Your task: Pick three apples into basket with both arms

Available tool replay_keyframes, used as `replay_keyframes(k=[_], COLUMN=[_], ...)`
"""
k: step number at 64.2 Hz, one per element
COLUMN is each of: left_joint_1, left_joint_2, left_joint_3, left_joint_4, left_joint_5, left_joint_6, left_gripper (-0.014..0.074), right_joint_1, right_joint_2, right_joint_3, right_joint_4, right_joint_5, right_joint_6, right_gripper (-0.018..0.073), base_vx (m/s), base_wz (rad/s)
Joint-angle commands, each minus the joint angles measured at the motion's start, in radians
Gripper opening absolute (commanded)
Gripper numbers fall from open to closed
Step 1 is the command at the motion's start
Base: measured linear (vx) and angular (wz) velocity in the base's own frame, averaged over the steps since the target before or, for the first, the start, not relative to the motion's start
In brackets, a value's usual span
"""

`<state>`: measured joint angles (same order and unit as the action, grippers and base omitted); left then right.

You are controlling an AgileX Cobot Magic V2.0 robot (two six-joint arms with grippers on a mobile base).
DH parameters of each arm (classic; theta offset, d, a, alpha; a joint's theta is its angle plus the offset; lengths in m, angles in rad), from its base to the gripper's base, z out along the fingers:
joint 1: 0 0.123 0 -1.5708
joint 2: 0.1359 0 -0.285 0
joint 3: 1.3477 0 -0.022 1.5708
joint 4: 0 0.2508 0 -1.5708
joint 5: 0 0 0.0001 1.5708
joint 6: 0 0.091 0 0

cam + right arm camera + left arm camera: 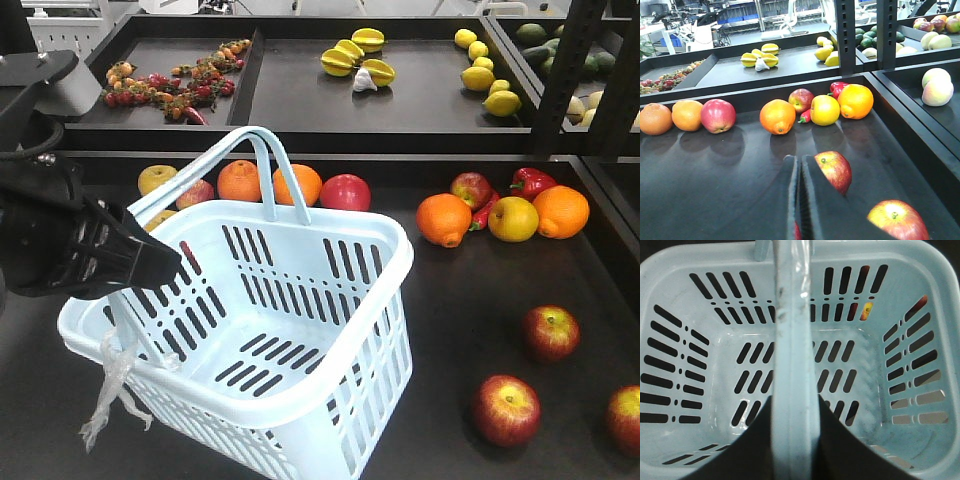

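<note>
1. At the bottom centre of the left wrist view, the left gripper (794,402) is clamped on the handle (792,340) of the basket (675,305); one black finger presses each side.
2. The basket holds no fruit; in the front view it sits tilted at lower centre.
3. At the bottom centre of the right wrist view, the right gripper (798,160) is narrowed to a thin slit and grips nothing.
4. Three apples (506,410) lie apart on the dark shelf (470,300) at the front view's lower right, well clear of the basket.
5. Oranges (443,218) sit behind them at mid right.
</note>
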<state>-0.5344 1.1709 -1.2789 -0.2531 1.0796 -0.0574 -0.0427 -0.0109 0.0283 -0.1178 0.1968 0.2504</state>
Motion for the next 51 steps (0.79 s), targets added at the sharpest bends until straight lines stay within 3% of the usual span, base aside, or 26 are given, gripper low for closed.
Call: replay_keyframes(k=[1, 51], left_joint_1=[-0.006, -0.006], left_joint_2=[-0.023, -0.023], left_joint_3=[-0.030, -0.030], left_joint_4=[-0.026, -0.026], left_joint_5=[-0.074, -0.074], left_joint_6=[-0.007, -0.007], left_gripper=[-0.0008, -0.0008], right_joint_1=[-0.005, -0.005], right_joint_2=[-0.011, -0.011], right_joint_3=[0.015, 0.015], right_joint_4=[-0.010, -0.010], right_joint_5=[-0.072, -0.072], right_joint_6=[-0.005, -0.005], right_gripper=[-0.0001, -0.0001], base_vx=[0.00, 0.00], base_wz=[0.00, 0.00])
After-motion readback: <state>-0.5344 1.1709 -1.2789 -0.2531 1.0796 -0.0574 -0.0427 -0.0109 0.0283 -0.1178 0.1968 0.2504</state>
